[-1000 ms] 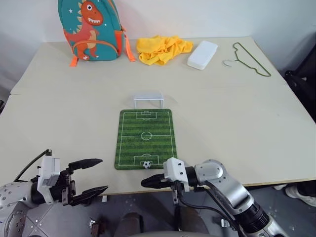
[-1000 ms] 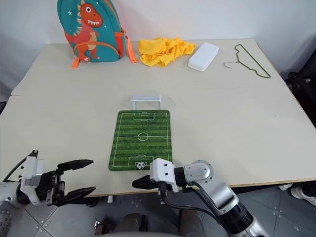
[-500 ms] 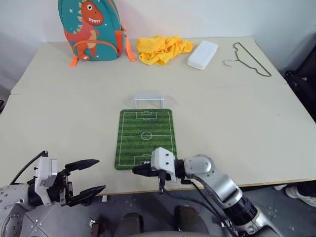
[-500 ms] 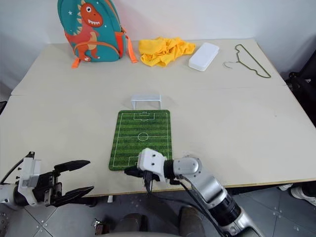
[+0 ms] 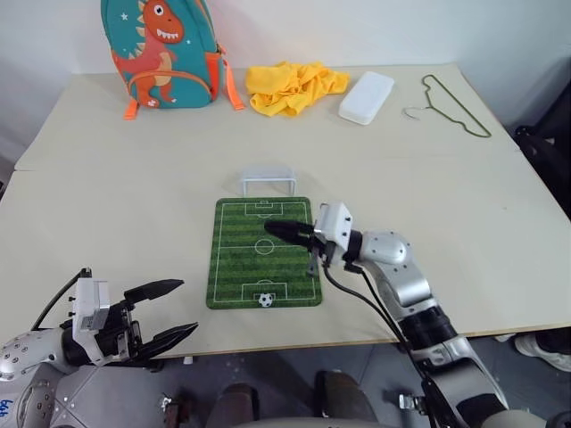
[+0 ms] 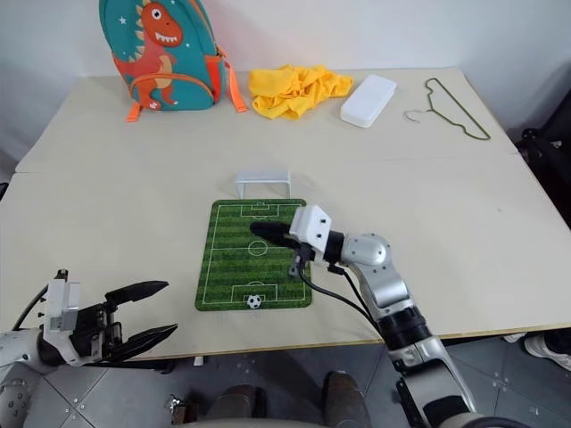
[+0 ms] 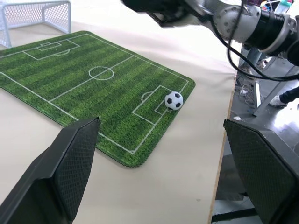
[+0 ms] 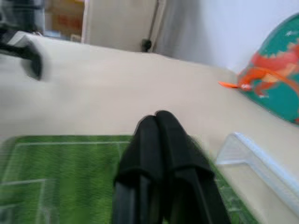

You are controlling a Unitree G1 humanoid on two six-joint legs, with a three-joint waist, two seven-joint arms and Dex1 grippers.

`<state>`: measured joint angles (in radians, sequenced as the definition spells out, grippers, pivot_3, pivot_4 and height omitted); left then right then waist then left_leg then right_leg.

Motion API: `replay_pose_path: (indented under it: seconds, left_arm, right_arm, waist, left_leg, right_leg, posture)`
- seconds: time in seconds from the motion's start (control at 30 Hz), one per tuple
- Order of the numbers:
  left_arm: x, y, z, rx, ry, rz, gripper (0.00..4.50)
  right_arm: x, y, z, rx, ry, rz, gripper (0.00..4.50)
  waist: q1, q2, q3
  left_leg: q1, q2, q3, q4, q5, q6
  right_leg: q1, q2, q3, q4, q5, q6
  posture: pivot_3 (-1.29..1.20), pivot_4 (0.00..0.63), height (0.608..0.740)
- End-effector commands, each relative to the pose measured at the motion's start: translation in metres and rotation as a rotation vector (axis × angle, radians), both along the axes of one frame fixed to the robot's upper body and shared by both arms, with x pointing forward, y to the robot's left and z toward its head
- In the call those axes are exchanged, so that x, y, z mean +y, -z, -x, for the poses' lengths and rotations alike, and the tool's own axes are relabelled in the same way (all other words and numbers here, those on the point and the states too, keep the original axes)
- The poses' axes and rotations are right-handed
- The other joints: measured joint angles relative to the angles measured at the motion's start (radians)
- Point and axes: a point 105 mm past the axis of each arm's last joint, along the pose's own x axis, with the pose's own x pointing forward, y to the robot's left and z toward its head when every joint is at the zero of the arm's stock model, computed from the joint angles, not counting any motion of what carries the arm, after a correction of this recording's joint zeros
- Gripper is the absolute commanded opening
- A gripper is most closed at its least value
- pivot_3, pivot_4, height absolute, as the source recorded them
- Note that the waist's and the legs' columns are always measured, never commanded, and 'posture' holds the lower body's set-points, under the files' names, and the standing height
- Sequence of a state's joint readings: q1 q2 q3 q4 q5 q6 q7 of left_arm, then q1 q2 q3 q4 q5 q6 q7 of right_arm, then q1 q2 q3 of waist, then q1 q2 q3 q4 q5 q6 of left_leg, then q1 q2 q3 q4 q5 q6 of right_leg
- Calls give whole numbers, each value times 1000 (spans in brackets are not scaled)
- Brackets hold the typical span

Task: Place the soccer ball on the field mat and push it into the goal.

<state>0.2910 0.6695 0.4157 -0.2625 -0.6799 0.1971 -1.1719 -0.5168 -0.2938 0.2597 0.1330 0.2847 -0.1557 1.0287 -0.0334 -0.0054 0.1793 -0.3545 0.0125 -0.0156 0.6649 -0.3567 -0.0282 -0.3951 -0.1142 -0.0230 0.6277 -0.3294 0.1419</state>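
Observation:
The soccer ball (image 5: pixel 265 300) lies on the field mat (image 5: pixel 241 259), in the penalty box at the mat's near end. It also shows in the left wrist view as the soccer ball (image 7: pixel 174 100). The white goal (image 5: pixel 268 181) stands just past the mat's far end. My right gripper (image 5: pixel 270 229) is shut and empty. It hovers over the mat beside the centre circle, pointing left, well beyond the ball. My left gripper (image 5: pixel 186 308) is open and empty, off the table's front edge at the lower left, with its fingers (image 7: pixel 70 163) spread wide.
A dinosaur backpack (image 5: pixel 161 49), a yellow cloth (image 5: pixel 294 86), a white case (image 5: pixel 366 97) and a wire hanger (image 5: pixel 455 107) lie along the table's far side. The table's front edge (image 5: pixel 375 339) runs just in front of the mat's near end.
My right gripper, still shut, has risen from the table's front edge near the ball and moved forward over the mat's middle. The ball has stayed put. The left gripper has held still.

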Motion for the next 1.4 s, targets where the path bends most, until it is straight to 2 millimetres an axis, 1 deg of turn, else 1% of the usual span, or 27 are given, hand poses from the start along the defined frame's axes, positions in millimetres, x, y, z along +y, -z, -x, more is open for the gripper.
replay_pose_path:
  seconds: [0.03,0.07,0.13,0.2,0.3,0.4,0.47,0.57,0.63,0.73,0.83,0.87,0.93,1.0,1.07,1.13,1.2,1.3,1.4]
  left_arm:
    - [0,-1,1,-12,4,6,4500]
    - [0,-1,2,-12,4,6,4500]
    - [1,-1,4,-8,11,0,4500]
    - [2,1,6,-2,21,-11,4500]
    - [3,2,6,1,25,-22,4500]
    - [3,2,6,2,29,-22,4500]
    - [3,2,6,2,32,-22,4500]
    - [3,2,6,3,35,-22,4500]
    - [3,2,6,2,35,-22,4500]
    - [2,2,5,0,34,-22,4500]
    - [2,2,5,-4,30,-22,4500]
    - [2,1,5,-8,25,-20,4500]
    - [3,0,5,-14,14,-17,4500]
    - [4,0,5,-17,3,-16,4500]
    - [5,0,5,-17,-4,-14,4500]
    - [8,-1,2,-21,-36,-3,4500]
    - [11,-1,-1,-18,-66,6,4500]
    - [13,0,-8,-21,-102,-1,4500]
    - [15,1,-14,-49,-140,-40,4500]
  right_arm:
    - [2,20,44,130,-228,87,16]
    - [2,24,49,168,-243,106,16]
    - [4,46,71,238,-315,223,16]
    - [4,58,87,287,-352,292,16]
    - [5,66,95,318,-332,327,16]
    - [8,72,94,326,-277,334,16]
    - [8,72,91,319,-246,334,16]
    - [14,72,78,299,-173,321,16]
    - [16,73,74,290,-161,321,16]
    - [22,71,62,258,-125,318,16]
    - [30,57,31,188,9,258,16]
    - [31,46,16,170,79,208,16]
    - [27,30,-6,107,200,155,16]
    - [22,23,-16,75,250,132,16]
    - [18,19,-20,69,276,104,16]
    - [15,16,-17,76,270,81,16]
    - [15,18,-11,90,245,77,16]
    - [13,23,-8,101,240,94,16]
    - [7,27,-6,112,232,99,16]
  waist:
    - [3,0,0]
    - [4,0,0]
    - [3,0,0]
    - [3,0,0]
    - [5,0,0]
    - [6,0,0]
    - [6,0,0]
    - [5,0,0]
    - [4,0,0]
    - [4,0,0]
    - [3,0,0]
    - [2,0,0]
    - [1,0,0]
    - [2,0,0]
    - [5,-1,0]
    - [5,-1,0]
    - [3,-1,0]
    - [1,-1,0]
    - [0,-1,0]
  left_leg:
    - [0,0,0,0,0,0]
    - [0,0,0,0,-1,1]
    - [0,0,0,1,-1,1]
    - [0,0,1,2,-1,0]
    - [1,0,1,2,0,0]
    - [1,0,1,3,1,-1]
    - [1,0,1,3,1,-1]
    - [1,0,1,3,1,-1]
    - [1,0,1,3,1,-1]
    - [1,0,1,2,1,-1]
    - [1,0,1,3,1,-1]
    - [1,0,1,3,1,-2]
    - [1,0,1,3,2,-3]
    - [1,0,1,3,2,-3]
    - [1,0,0,2,2,-3]
    - [0,0,-1,1,1,-2]
    - [0,0,0,0,0,-2]
    - [-1,-1,0,0,0,-1]
    - [-1,0,2,1,0,-1]
  right_leg:
    - [0,0,0,0,0,0]
    - [0,0,-1,-1,0,0]
    - [1,0,-1,-1,0,0]
    - [1,0,-1,-2,0,0]
    - [1,0,0,-3,0,0]
    - [1,0,0,-3,0,-2]
    - [1,0,0,-3,0,-2]
    - [1,0,0,-3,0,-2]
    - [1,0,0,-3,0,-2]
    - [0,0,0,-3,0,-2]
    - [0,0,0,-3,0,-2]
    - [0,0,0,-2,0,-2]
    - [-1,0,0,-1,0,-2]
    - [-2,0,0,0,0,-2]
    - [-1,0,-1,0,0,-3]
    - [-1,0,-1,0,0,-2]
    - [-1,0,-1,0,1,-2]
    - [-1,0,-2,0,1,-2]
    - [-1,0,-2,0,1,-2]
  posture:
    - [0,150,740]
    - [0,150,740]
    - [0,150,740]
    - [0,150,740]
    - [0,150,740]
    - [0,150,740]
    - [0,150,740]
    - [0,150,740]
    - [0,150,740]
    - [0,150,740]
    - [0,150,740]
    - [0,150,740]
    - [0,150,740]
    - [0,150,740]
    - [0,150,740]
    - [0,150,740]
    - [0,150,740]
    - [0,150,740]
    - [0,150,740]
